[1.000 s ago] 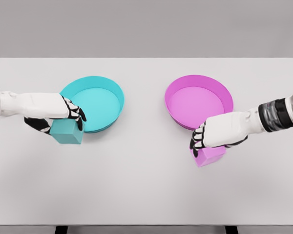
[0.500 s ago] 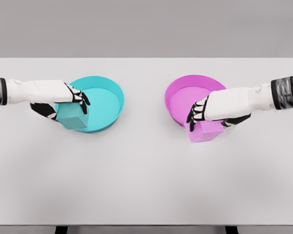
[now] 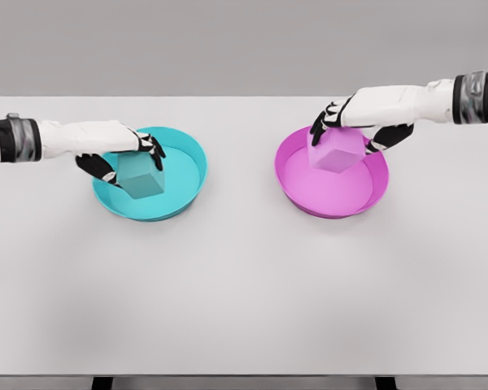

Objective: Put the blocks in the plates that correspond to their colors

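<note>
While gripped, each block (image 3: 141, 181) beneath its robot hand (image 3: 118, 154).

Two plates (teal plate (image 3: 183, 154), pink plate (image 3: 333, 199)), two blocks (teal block (image 3: 141, 179), pink block (image 3: 335, 151)), two hands.

Single view only, head camera, so no second view shares any part of scene. Camera sits high behind near edge of bench (image 3: 244, 309), looks steeply down and forward across it. Far edge runs straight across upper part of picture, grey wall above it. Near edge shows along bottom, dark bench legs just under it. Whole width of bench top fits in picture, so camera stands at middling range, not close. Left arm enters from left edge, right arm from right edge.
</note>
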`<state>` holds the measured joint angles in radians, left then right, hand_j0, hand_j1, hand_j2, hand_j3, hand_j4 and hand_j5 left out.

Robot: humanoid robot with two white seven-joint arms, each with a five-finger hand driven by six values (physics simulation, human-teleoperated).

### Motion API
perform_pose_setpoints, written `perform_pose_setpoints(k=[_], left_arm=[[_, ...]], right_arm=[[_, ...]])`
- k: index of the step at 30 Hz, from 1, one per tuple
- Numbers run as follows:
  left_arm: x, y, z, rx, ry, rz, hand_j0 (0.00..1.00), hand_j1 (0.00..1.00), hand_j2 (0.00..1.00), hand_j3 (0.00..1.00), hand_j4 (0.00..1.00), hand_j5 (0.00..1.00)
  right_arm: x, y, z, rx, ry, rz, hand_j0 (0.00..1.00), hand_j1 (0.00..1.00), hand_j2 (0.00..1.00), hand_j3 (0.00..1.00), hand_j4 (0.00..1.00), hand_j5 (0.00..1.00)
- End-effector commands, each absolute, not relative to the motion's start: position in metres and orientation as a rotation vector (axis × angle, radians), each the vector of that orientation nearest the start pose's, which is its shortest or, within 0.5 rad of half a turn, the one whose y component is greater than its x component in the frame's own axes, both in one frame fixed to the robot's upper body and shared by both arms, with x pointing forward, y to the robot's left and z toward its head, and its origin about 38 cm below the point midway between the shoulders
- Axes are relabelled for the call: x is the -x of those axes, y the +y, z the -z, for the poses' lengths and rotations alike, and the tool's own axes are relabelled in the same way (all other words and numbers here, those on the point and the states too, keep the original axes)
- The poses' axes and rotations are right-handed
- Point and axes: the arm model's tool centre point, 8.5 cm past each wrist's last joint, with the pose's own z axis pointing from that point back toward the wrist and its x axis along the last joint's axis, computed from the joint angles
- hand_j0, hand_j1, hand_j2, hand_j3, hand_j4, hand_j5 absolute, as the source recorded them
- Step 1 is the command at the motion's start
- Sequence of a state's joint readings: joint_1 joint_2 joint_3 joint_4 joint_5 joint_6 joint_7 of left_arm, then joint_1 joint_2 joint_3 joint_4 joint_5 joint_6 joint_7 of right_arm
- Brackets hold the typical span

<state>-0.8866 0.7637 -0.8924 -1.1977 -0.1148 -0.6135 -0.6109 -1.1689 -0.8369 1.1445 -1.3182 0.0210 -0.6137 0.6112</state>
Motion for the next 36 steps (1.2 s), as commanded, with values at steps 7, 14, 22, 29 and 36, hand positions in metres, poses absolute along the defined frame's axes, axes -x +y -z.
perform_pose_setpoints(k=[7, 14, 22, 29, 36], left_arm=[[-0.495, 0.288, -0.201, -0.162, -1.337, 1.960, 0.62, 0.62, 0.62, 0.62, 0.62, 0.62], [-0.500, 0.285, -0.200, -0.162, -1.335, 1.949, 0.64, 0.64, 0.64, 0.64, 0.64, 0.64], [-0.501, 0.288, -0.205, -0.174, -1.350, 1.934, 0.95, 0.95, 0.95, 0.95, 0.95, 0.95], [-0.500, 0.283, -0.228, -0.197, -1.434, 1.929, 0.95, 0.95, 0.95, 0.95, 0.95, 0.95], [-0.495, 0.309, -0.267, -0.294, -1.536, 1.859, 1.00, 1.00, 1.00, 1.00, 1.00, 1.00]], right_arm=[[-0.477, -0.273, -0.292, 0.220, -1.377, -2.188, 1.00, 1.00, 1.00, 1.00, 1.00, 1.00], [-0.501, -0.356, -0.307, 0.387, -1.338, -1.935, 1.00, 1.00, 1.00, 1.00, 1.00, 1.00], [-0.499, -0.361, -0.295, 0.405, -1.277, -1.967, 1.00, 1.00, 1.00, 1.00, 1.00, 1.00], [-0.497, -0.367, -0.299, 0.420, -1.273, -1.964, 1.00, 1.00, 1.00, 1.00, 1.00, 1.00], [-0.497, -0.366, -0.301, 0.423, -1.276, -1.966, 1.00, 1.00, 1.00, 1.00, 1.00, 1.00]])
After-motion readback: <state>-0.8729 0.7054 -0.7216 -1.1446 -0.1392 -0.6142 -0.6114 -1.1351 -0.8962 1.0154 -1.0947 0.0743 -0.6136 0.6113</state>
